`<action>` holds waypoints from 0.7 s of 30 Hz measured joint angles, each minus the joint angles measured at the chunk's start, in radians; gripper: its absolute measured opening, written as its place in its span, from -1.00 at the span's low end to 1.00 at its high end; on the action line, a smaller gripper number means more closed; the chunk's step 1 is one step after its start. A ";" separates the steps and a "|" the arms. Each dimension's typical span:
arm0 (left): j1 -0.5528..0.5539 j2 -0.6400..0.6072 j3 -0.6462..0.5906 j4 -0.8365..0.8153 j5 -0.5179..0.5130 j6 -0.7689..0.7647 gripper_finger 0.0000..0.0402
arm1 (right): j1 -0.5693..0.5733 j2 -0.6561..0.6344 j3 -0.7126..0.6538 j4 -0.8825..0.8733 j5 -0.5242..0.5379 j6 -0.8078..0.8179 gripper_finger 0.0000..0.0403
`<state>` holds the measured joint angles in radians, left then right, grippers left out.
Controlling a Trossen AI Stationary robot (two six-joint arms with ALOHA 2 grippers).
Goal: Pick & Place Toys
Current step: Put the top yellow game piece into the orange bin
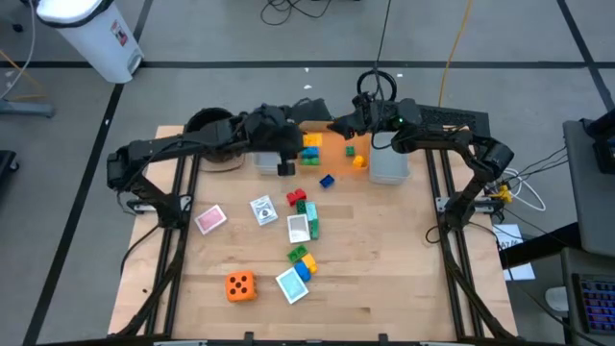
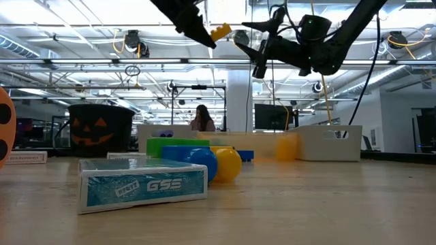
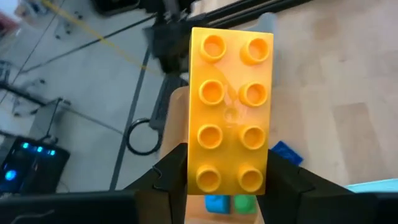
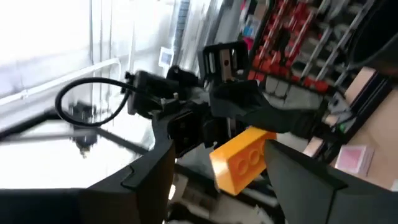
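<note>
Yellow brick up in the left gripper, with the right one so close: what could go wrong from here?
The left gripper pinches only one end of the yellow brick, so it may pivot or slip out.

The right gripper stands open facing it, very near; the two arms could collide.

If dropped, the brick might miss the orange bin and bounce among the toys on the table.

The table (image 1: 384, 279) is pale wood with a visible grain and a matt, smooth top. The yellow brick (image 3: 230, 109) is glossy moulded plastic with round studs, and the fingers (image 3: 171, 177) beside it are dark matt plastic. The orange die (image 1: 240, 285) looks like smooth plastic. The teal card box (image 2: 143, 185) has a shiny wrapped surface with print. The grey bin (image 1: 389, 168) looks like smooth, dull plastic. The black pot (image 2: 100, 127) looks matt.
</note>
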<state>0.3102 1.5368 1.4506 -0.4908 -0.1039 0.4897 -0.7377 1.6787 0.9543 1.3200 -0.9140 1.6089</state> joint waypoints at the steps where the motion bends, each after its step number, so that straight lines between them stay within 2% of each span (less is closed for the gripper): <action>1: 0.012 0.000 0.000 0.000 0.001 -0.004 -0.27 | -0.002 0.000 0.000 -0.008 0.016 -0.001 0.17; 5: 0.051 0.000 0.000 0.001 0.001 -0.037 -0.21 | -0.003 0.002 0.000 -0.027 0.054 0.005 0.17; 8: 0.076 0.000 0.000 0.002 0.004 -0.088 -0.27 | 0.003 0.001 0.000 -0.026 0.054 0.020 0.17; 15: 0.111 0.001 0.000 0.005 0.003 -0.187 -0.29 | -0.006 0.001 0.000 -0.026 0.044 -0.060 0.17; 21: 0.131 0.053 0.020 0.035 0.033 -0.296 -0.23 | -0.033 -0.001 0.000 -0.023 -0.089 -0.076 0.17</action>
<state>0.4411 1.5895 1.4708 -0.4555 -0.0705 0.1936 -0.7703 1.6779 0.9539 1.2972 -1.0028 1.5330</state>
